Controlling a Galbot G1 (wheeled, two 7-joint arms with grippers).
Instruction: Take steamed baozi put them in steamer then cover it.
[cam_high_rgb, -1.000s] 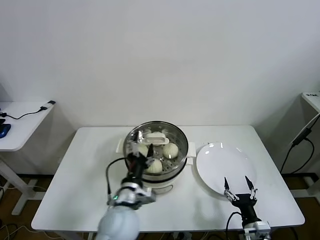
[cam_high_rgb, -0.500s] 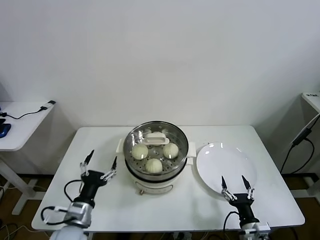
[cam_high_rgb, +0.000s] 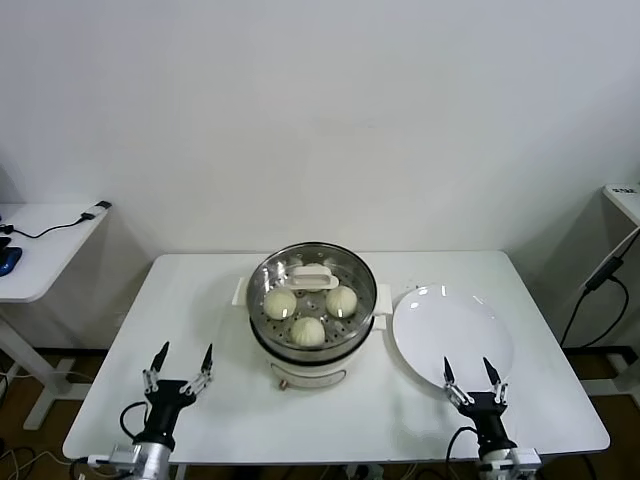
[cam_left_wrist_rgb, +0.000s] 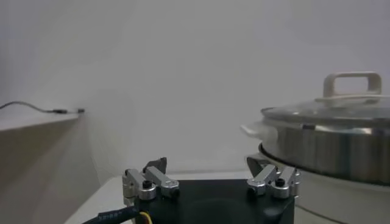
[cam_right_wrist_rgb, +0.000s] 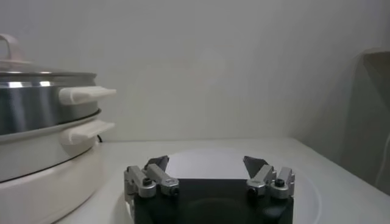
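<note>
Since a second ago the left tool (cam_high_rgb: 180, 365) has withdrawn from the steamer (cam_high_rgb: 312, 312) to the bench (cam_high_rgb: 200, 300) front edge at about 7 o'clock of the pot, fingers spread wide and holding nothing; the right tool (cam_high_rgb: 470, 377) stays at 4 o'clock, equally wide and empty, just over the near rim of the white plate (cam_high_rgb: 452, 328). The cover (cam_high_rgb: 312, 285) sits closed on the steamer, with three steamed baozi (cam_high_rgb: 308, 330) visible through the glass from the head view; a fourth cannot be confirmed under the handle. Both wrist views show the cover (cam_left_wrist_rgb: 341, 109) in profile seated on the steel basket; the right wrist view shows the pot's side handles (cam_right_wrist_rgb: 85, 94). White bench, plain white wall, side desk (cam_high_rgb: 35, 240) at 9 o'clock.
</note>
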